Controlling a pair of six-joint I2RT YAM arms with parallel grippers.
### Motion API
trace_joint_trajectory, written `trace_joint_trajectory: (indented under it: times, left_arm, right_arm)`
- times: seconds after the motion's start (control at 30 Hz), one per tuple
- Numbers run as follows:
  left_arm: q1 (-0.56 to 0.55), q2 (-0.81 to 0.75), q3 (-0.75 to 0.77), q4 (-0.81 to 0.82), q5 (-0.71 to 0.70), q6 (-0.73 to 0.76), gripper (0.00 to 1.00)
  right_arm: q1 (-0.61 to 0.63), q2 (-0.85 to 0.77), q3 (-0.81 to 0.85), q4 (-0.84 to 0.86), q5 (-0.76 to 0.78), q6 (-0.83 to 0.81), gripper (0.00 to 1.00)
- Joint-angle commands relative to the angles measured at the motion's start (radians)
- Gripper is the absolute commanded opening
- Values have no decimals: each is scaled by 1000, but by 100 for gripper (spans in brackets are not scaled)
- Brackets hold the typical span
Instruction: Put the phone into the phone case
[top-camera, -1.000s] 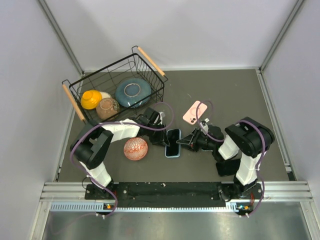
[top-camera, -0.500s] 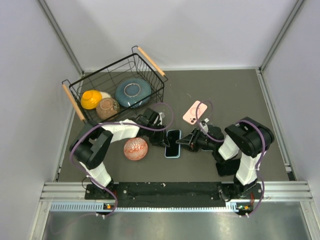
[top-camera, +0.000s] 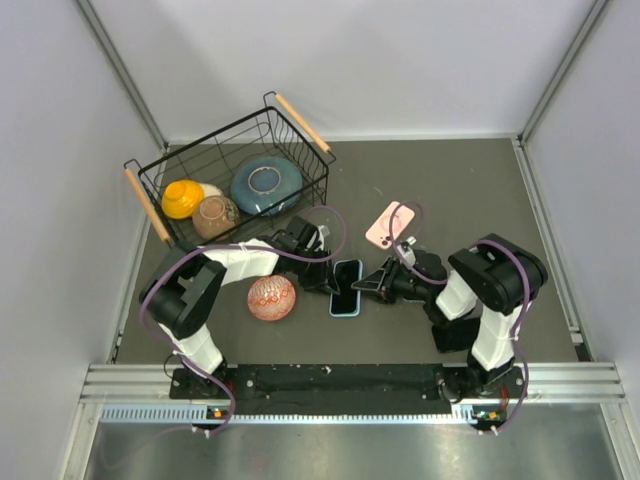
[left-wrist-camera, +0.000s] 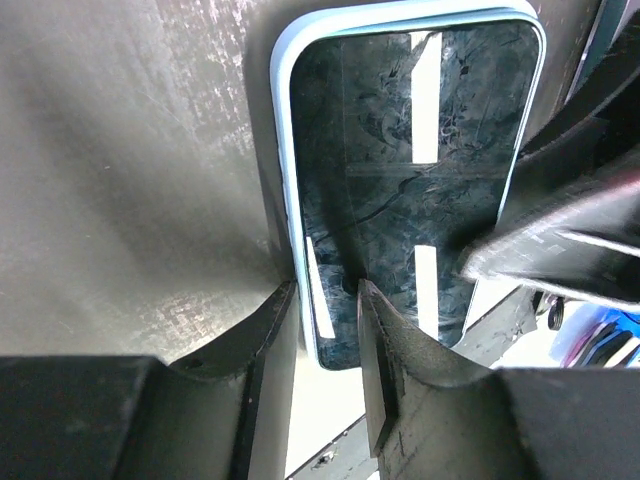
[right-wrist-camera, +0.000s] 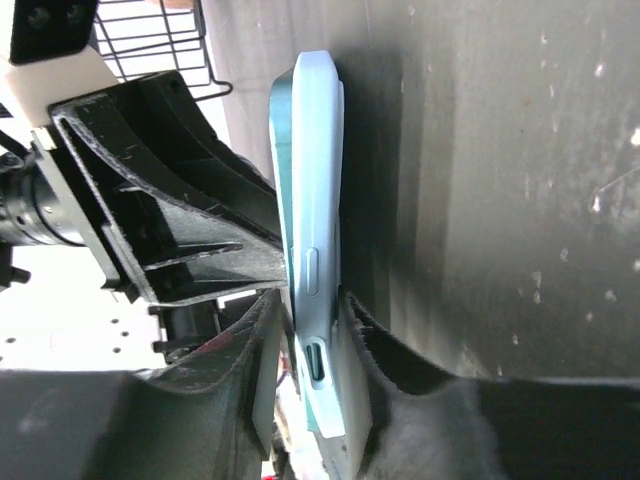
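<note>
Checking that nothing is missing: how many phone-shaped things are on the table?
3. The blue-rimmed one lies at the centre, its edge pinched by the right hand, the left hand's fingers part open at it. The pink one lies apart, farther back. A dark one is partly hidden under the right arm.

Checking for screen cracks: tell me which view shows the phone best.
Left wrist: the phone faces the camera, most of its screen visible. Right wrist shows only its side edge; top external shows it small, from afar.

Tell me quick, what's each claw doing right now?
Left gripper: part open, fingers around an edge of the phone.
Right gripper: closed, pinching the same phone by its side edge.
</note>
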Motion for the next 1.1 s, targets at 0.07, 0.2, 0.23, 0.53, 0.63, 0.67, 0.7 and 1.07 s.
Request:
trace_joint_trajectory:
  times: [0.07, 0.2, 0.23, 0.53, 0.63, 0.67, 0.7, 1.07]
  left_arm:
    - [-14, -26, 4, 29, 65, -19, 35]
    - [-12, -73, 27, -10, 59, -5, 36]
    - [-10, -84, 35, -23, 59, 1, 37]
    - [29, -305, 93, -159, 49, 56, 73]
    - [39, -377, 89, -153, 64, 63, 74]
    - [39, -402, 85, -141, 99, 60, 74]
    - [46, -411, 75, -130, 117, 52, 74]
    - [62, -508, -80, 299, 374, -164, 67]
  right_arm:
    - [24, -77, 50, -29, 0, -78, 1]
    - [24, -184, 79, -176, 0, -125, 0]
    - [24, -208, 90, -212, 1, -141, 0]
    - [-37, -485, 60, -295, -35, -161, 0]
    - [-40, -553, 73, -316, -60, -164, 0]
    - [-39, -592, 76, -316, -68, -161, 0]
    - [-39, -616, 78, -316, -75, -158, 0]
    - [-40, -710, 72, -153, -149, -77, 0]
